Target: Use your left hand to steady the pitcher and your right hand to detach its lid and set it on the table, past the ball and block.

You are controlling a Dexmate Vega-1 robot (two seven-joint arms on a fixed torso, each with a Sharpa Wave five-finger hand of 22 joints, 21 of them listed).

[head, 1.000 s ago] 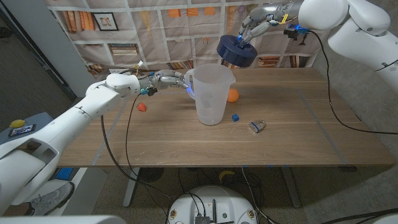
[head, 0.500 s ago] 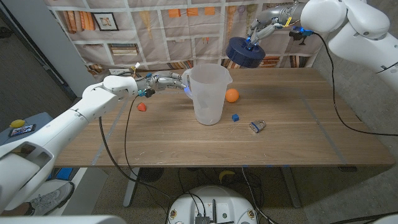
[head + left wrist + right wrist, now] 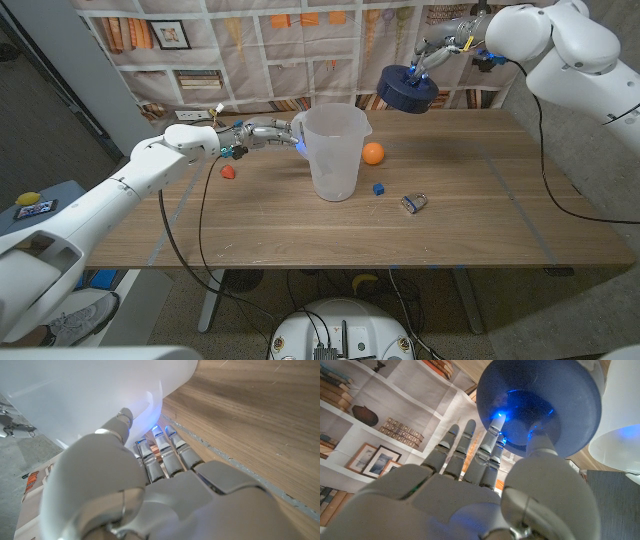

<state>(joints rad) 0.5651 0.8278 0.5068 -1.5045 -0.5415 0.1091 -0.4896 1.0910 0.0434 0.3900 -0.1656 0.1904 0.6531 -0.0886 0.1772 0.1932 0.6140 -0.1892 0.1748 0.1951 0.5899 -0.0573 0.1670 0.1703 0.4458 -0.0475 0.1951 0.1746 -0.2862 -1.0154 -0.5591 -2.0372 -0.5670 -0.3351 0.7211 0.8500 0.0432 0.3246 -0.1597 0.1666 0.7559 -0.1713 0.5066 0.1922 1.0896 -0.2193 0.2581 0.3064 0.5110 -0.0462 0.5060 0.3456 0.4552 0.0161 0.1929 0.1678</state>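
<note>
We see the translucent white plastic pitcher [image 3: 334, 152] standing upright on the wooden table [image 3: 300, 220], its mouth uncovered. The left hand [image 3: 268, 131] reaches in from the side and is letting go of the pitcher's handle; in the left wrist view the fingers [image 3: 170, 452] are curled close against the pale pitcher wall [image 3: 90, 395], with a blue glow where they meet it.

The right hand [image 3: 432, 52] is raised above the far edge of the table and holds the round dark blue lid [image 3: 406, 89] in the air, well apart from the pitcher and beyond it to the robot's right. In the right wrist view the fingertips [image 3: 496, 422] and thumb press on the lid [image 3: 540, 405], the fingers only partly bent around it.

On the table just beside the pitcher, on its right, lie the small orange ball [image 3: 373, 153] and, nearer to us, the small blue block [image 3: 379, 188]. A little further right lies a small metal padlock [image 3: 414, 203]. A small red object [image 3: 229, 171] sits on the table under the left forearm.
</note>
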